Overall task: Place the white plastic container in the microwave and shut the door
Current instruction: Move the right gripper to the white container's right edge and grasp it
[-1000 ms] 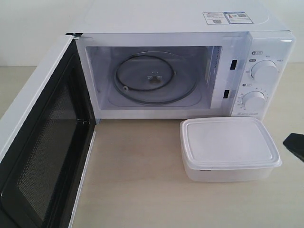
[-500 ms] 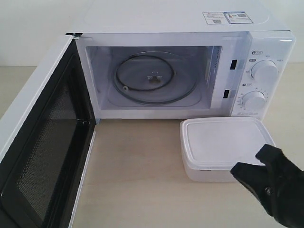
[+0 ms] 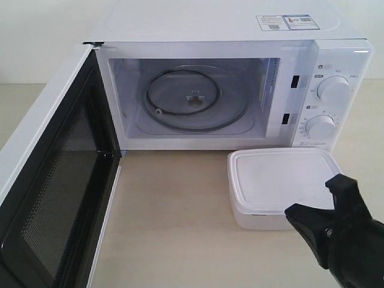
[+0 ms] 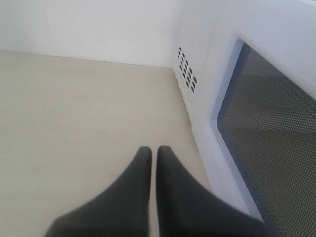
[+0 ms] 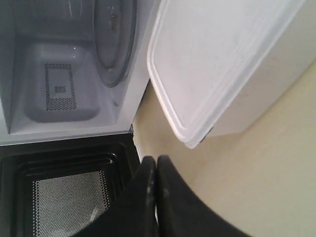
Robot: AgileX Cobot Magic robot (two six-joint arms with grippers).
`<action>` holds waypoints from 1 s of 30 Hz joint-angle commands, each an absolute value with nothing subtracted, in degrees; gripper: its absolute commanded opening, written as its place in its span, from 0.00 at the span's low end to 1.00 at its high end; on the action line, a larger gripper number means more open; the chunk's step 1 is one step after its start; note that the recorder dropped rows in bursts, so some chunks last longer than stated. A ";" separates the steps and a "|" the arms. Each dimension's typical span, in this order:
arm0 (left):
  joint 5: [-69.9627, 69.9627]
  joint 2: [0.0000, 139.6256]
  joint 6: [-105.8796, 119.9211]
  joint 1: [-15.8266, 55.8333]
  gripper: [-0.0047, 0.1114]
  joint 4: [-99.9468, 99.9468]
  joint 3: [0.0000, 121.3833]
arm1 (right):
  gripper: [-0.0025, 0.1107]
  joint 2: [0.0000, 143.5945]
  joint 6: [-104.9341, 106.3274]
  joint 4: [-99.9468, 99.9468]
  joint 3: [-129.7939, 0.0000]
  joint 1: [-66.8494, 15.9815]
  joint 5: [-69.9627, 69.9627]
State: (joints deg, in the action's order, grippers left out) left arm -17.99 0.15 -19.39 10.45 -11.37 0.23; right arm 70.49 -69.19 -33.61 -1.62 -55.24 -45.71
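Near the desk's left edge your left gripper hangs, fingers pressed together, beside the outer face of the door, which stands wide open. The microwave sits along the back edge. Toward the right edge the white plastic container rests lidded on the desk just before the dials, with your right gripper, likewise pressed together, low at its front right corner.
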 commanded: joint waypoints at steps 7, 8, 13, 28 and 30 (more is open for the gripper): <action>-18.00 0.00 -19.93 10.26 0.08 -10.87 0.00 | 0.02 79.33 -79.76 -35.00 -1.38 -55.26 -48.21; -18.00 0.00 -19.93 10.26 0.08 -10.87 0.00 | 0.02 80.12 -81.31 -35.00 -1.38 -55.26 -48.34; -18.00 0.00 -19.93 10.26 0.08 -10.87 0.00 | 0.17 83.18 -84.34 -35.10 -1.38 -55.26 -48.99; -18.00 0.00 -19.93 10.26 0.08 -10.87 0.00 | 0.51 88.51 -83.79 -40.20 -2.52 -55.26 -54.75; -18.00 0.00 -19.93 10.26 0.08 -10.87 0.00 | 0.51 89.63 -84.05 -40.83 -3.28 -55.26 -55.01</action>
